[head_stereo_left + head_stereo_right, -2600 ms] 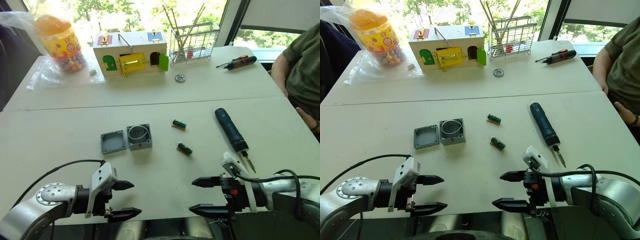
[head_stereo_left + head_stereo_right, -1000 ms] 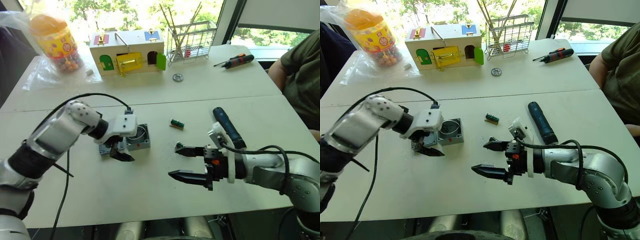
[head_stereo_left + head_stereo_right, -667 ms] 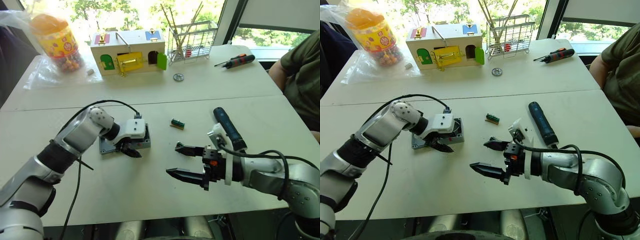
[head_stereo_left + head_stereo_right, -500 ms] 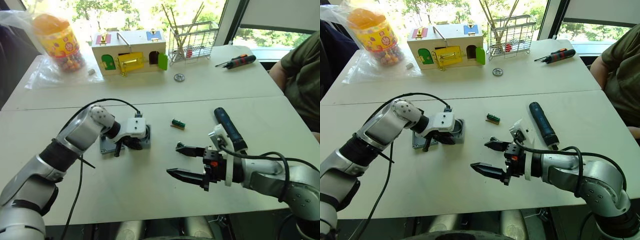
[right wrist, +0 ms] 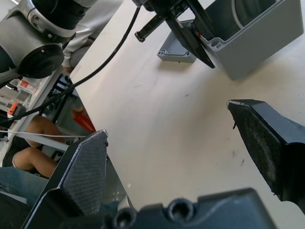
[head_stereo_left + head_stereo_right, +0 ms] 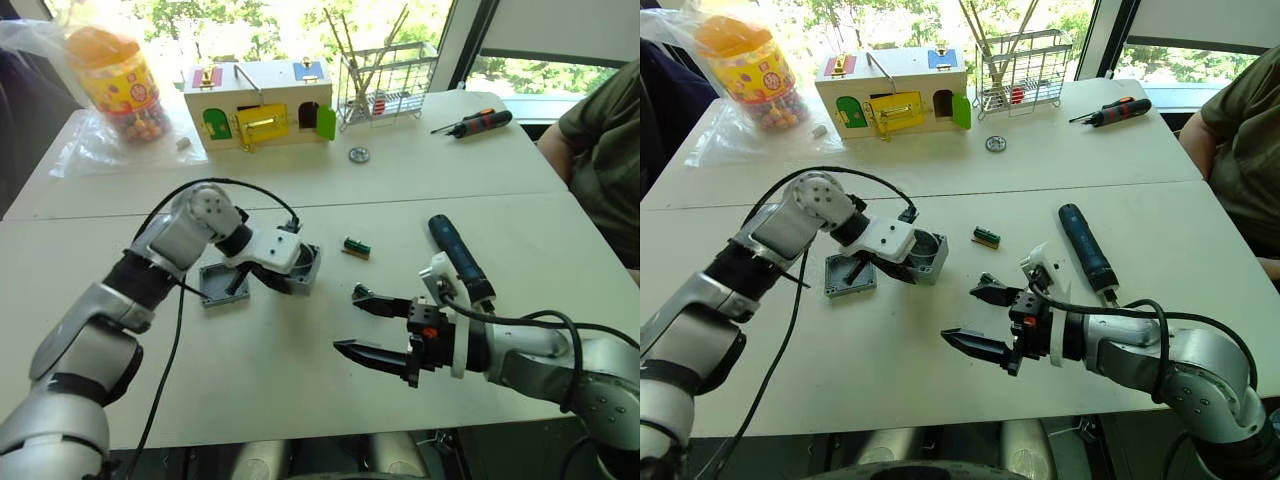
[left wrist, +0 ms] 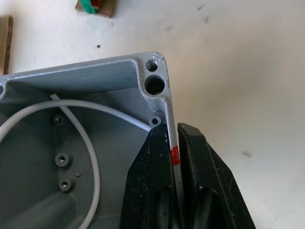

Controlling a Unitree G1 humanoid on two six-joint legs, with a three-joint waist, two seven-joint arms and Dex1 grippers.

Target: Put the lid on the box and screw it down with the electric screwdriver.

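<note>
The grey box (image 6: 303, 268) sits tilted just right of the flat grey lid (image 6: 221, 285), which lies open side up on the table. My left gripper (image 7: 171, 131) is shut on the box's side wall at its small red mark, one finger inside and one outside. The white ring shows inside the box (image 7: 71, 143). My right gripper (image 6: 347, 320) hovers open and empty over the table to the right of the box, nearer the front than it. The dark blue electric screwdriver (image 6: 459, 259) lies on the table beyond the right wrist.
A small green part (image 6: 356, 247) lies between box and screwdriver. At the back stand a colourful wooden latch box (image 6: 262, 105), a wire rack (image 6: 385, 80), a candy jar (image 6: 115, 85), a metal disc (image 6: 358, 154) and a hand screwdriver (image 6: 478, 122). A person (image 6: 600, 130) sits at the right.
My left gripper came over the box, shut on its side wall, then dragged it right and tilted it, away from the lid. The right gripper stayed open but shifted and rose a little.
</note>
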